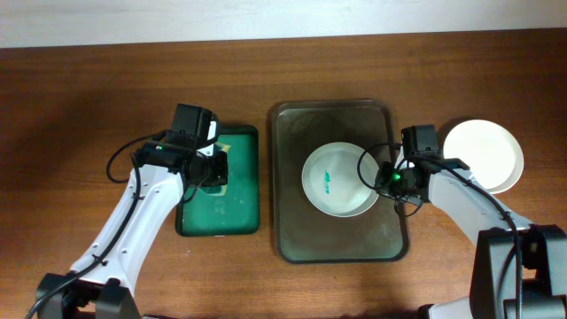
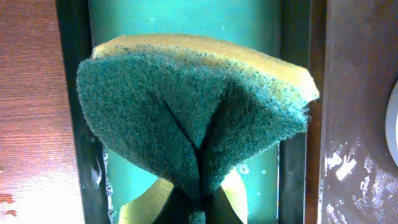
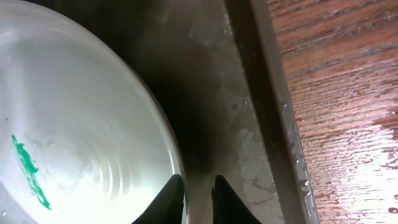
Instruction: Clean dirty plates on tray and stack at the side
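Observation:
One white plate point(image 1: 341, 180) with a teal smear point(image 1: 329, 183) lies in the dark tray point(image 1: 292, 221). A second plate point(image 1: 483, 155), clean white, rests on the table to the tray's right. My right gripper point(image 1: 383, 177) is at the smeared plate's right rim. In the right wrist view its gripper point(image 3: 198, 183) straddles the rim of the plate point(image 3: 81, 106), one finger inside and one outside, with a narrow gap showing. My left gripper point(image 1: 213, 168) hovers over the green tray point(image 1: 235, 208), shut on a folded green-and-yellow sponge point(image 2: 186, 112).
The green tray point(image 2: 249, 18) lies left of the dark tray, its floor wet. Water streaks mark the dark tray's floor point(image 3: 217, 93). Bare wood table point(image 1: 80, 106) surrounds both trays.

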`<action>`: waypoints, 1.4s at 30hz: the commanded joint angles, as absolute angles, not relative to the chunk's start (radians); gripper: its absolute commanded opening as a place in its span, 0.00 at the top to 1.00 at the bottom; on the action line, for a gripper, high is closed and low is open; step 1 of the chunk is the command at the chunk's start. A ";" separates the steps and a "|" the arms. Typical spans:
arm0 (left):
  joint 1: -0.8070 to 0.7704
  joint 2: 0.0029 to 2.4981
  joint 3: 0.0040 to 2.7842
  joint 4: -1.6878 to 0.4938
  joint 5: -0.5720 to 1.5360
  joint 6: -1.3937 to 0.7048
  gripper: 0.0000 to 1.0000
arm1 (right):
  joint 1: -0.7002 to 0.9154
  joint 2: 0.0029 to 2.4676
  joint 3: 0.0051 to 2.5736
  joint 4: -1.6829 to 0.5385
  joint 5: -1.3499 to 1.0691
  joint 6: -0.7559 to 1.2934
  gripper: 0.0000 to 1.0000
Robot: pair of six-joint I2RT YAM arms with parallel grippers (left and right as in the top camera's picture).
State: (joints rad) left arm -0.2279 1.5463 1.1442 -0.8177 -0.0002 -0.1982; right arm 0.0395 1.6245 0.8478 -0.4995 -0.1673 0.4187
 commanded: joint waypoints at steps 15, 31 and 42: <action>-0.236 1.526 1.145 -0.812 -0.004 -0.197 1.00 | 0.110 1.630 0.838 -0.551 -0.202 0.415 0.96; -0.236 1.526 1.145 -0.811 -0.004 -0.197 1.00 | 0.118 1.630 0.941 -0.611 -0.107 0.284 0.53; -0.236 1.526 1.145 -0.811 -0.004 -0.197 1.00 | 0.118 1.667 0.932 -0.582 -0.108 0.284 0.60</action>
